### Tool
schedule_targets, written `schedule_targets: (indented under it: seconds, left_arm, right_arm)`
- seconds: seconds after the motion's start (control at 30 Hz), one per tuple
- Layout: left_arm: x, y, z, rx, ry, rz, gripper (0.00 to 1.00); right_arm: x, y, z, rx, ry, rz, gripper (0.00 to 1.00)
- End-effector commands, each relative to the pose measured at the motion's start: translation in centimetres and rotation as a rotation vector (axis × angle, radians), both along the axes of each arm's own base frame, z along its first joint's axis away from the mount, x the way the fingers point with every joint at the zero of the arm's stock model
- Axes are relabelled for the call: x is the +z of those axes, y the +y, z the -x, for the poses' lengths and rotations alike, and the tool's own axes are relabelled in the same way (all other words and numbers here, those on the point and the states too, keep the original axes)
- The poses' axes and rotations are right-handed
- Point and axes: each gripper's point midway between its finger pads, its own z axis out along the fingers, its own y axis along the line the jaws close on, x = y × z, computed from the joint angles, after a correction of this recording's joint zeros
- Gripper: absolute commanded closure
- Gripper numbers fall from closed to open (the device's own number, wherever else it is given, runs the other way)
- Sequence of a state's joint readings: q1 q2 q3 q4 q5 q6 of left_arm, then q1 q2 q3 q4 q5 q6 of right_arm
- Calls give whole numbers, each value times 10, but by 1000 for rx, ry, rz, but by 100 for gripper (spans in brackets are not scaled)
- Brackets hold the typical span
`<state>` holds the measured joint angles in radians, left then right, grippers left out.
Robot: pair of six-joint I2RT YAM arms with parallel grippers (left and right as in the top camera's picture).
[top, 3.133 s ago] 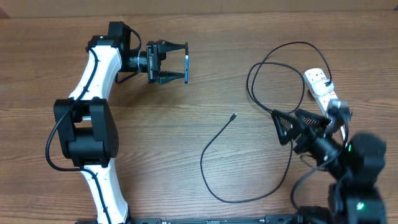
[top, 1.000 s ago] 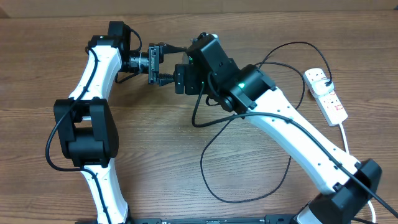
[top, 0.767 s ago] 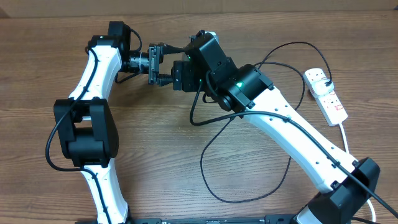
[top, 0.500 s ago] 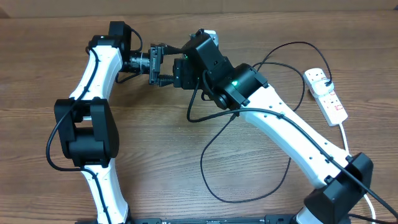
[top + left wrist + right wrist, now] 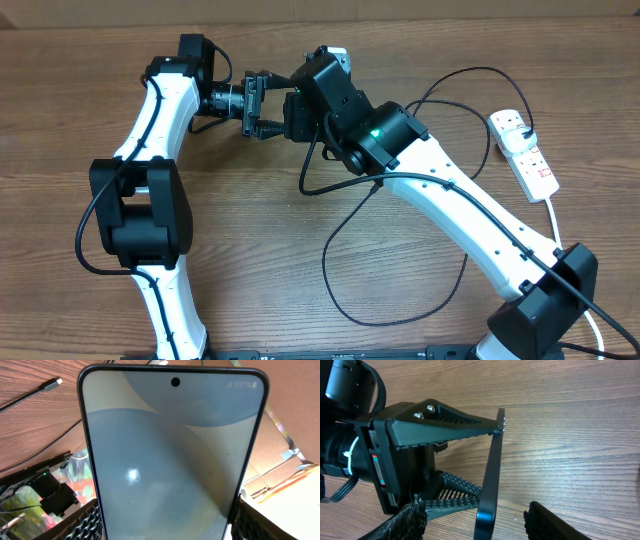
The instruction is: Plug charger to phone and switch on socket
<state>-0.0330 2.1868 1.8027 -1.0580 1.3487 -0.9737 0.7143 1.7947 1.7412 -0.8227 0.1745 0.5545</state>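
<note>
My left gripper (image 5: 165, 522) is shut on the phone (image 5: 170, 450), gripping its two long edges and holding it above the table with the lit pale screen toward the left wrist camera. In the right wrist view the phone (image 5: 490, 465) shows edge-on, and my right gripper (image 5: 475, 521) stands open around its lower end with a gap on each side. From overhead the right gripper (image 5: 292, 105) covers the phone. The charger's black cable (image 5: 324, 262) loops on the table, and its connector tip (image 5: 56, 382) lies loose on the wood. The socket (image 5: 527, 152) lies at the far right.
The right arm (image 5: 450, 215) stretches diagonally across the table over part of the cable loops. The left arm (image 5: 150, 150) stands along the left side. A thick white cord (image 5: 556, 225) runs from the socket toward the front right.
The right arm swung in from the right side to the held phone. Over the last second it crept slightly left and its jaws narrowed around the phone. The left gripper kept its hold.
</note>
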Motion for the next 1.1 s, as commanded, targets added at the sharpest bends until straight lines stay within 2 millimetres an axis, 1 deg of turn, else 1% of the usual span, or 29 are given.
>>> schedule_targets:
  seconds: [0.0,0.13,0.27,0.4,0.5,0.63,0.9,1.07]
  left_arm:
    - [13,-5,-2,-10,-17,32,35]
    - [13,-5,-2,-8,-9,32,35]
    - [13,-5,-2,-6,1,33,35]
    - [13,-5,-2,-6,3,33,35]
    - [14,-5,-2,-5,13,39,34]
    - [14,-5,-2,-4,17,39,34]
    - [14,-7,-1,-10,17,39,34]
    - [14,-7,-1,-11,17,40,34]
  right_arm:
    - [9,1,-1,-24,-13,-19,37]
    - [9,1,-1,-23,-10,-18,41]
    - [5,-2,2,-24,8,-1,41]
    - [4,-2,3,-24,12,2,46]
    - [3,-2,3,-37,20,-8,45]
    - [4,-1,2,-39,16,-15,46]
    - [5,1,1,-37,10,-24,53]
    - [4,1,0,-37,12,-21,54]
